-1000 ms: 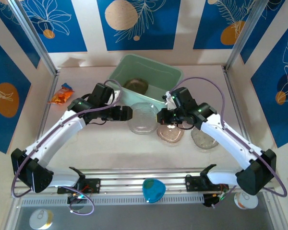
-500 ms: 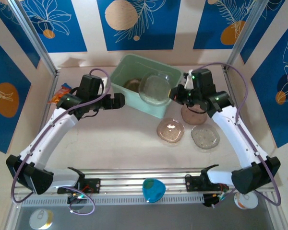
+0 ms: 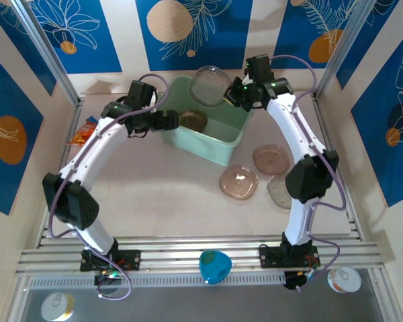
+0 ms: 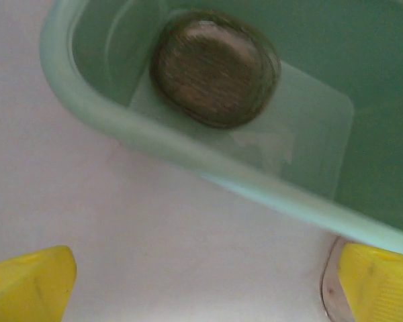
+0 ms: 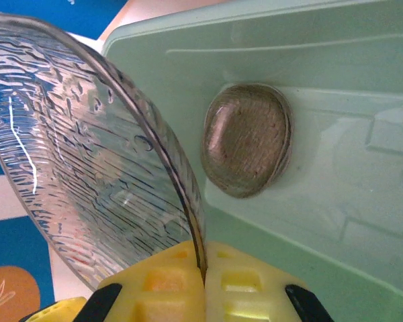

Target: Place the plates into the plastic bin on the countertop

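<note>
The clear plate (image 3: 210, 86) had been carried from over the middle of the bin (image 3: 215, 149) to above its far rim, tilted on edge and pinched by the right gripper (image 3: 231, 95). One brown plate (image 3: 193, 121) was seen lying inside the bin. The left gripper (image 3: 174, 121), jaws spread and empty, was held at the bin's left rim. Three plates (image 3: 238, 182) were left on the countertop (image 3: 154, 194) toward its right edge.

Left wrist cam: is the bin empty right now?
No, one brownish plate lies on the floor of the plastic bin.
</note>
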Motion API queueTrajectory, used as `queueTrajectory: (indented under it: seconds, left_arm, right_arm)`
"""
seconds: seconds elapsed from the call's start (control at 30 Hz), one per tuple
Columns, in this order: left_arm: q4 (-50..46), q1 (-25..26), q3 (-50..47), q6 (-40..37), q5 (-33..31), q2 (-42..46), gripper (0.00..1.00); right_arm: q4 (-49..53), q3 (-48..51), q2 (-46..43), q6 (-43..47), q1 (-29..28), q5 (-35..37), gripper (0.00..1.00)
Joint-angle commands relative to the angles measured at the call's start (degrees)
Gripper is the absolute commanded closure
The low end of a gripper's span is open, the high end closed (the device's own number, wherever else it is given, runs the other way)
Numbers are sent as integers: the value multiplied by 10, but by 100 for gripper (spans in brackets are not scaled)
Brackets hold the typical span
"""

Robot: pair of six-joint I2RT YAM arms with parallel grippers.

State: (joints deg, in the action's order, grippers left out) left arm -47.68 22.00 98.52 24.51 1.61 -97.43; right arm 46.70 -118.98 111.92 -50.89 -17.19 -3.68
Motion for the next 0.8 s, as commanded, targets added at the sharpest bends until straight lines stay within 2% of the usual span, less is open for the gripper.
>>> queueTrajectory:
  seconds: [0.0,0.17,0.33,0.43,0.57,0.77]
  left_arm:
    - [-40,-12,77,24,-19,-63,0]
    - [-72,-13,156,88,-12,-148,4]
    - [-72,-13,170,128,2,-181,14]
    - [-73,-14,165,141,6,-186,16]
    - [-79,-14,153,167,5,-172,13]
    - [-31,-14,86,253,-3,-121,9]
  right_arm:
    - [43,-60,36,-21,-3,-17,100]
    - [46,-90,69,-31,1,-12,100]
    - [61,-113,90,-32,5,-15,100]
    - [70,-118,96,-34,5,-13,100]
    - [77,-116,98,-35,6,-13,100]
    - [77,-110,98,-33,8,-19,100]
